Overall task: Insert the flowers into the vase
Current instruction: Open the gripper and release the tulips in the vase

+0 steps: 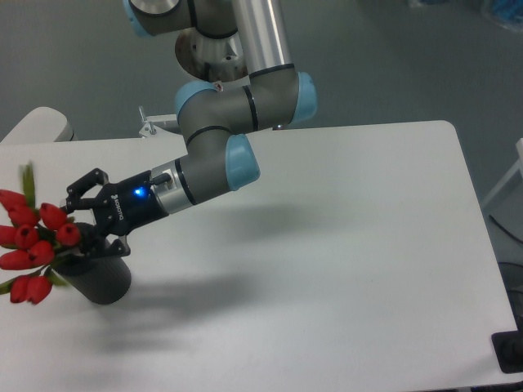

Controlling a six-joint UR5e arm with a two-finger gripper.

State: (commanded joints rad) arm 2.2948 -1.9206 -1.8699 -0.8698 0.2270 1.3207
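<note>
The flowers (pixel 34 243), red tulip buds with green leaves, lean out to the left over the table. Their stems run down into the mouth of the dark grey vase (pixel 101 281), which stands upright near the front left of the white table (pixel 327 245). My gripper (pixel 78 222) reaches in from the right, level with the vase's rim and just right of the buds. Its fingers (pixel 85 181) stand spread, one above and one below the stems, and they look apart from them. The lower stems are hidden inside the vase.
The arm's blue and grey joints (pixel 237 98) rise over the back middle of the table. A small metal fitting (pixel 149 126) sits at the back edge, and a pale rounded object (pixel 37 126) lies off the back left corner.
</note>
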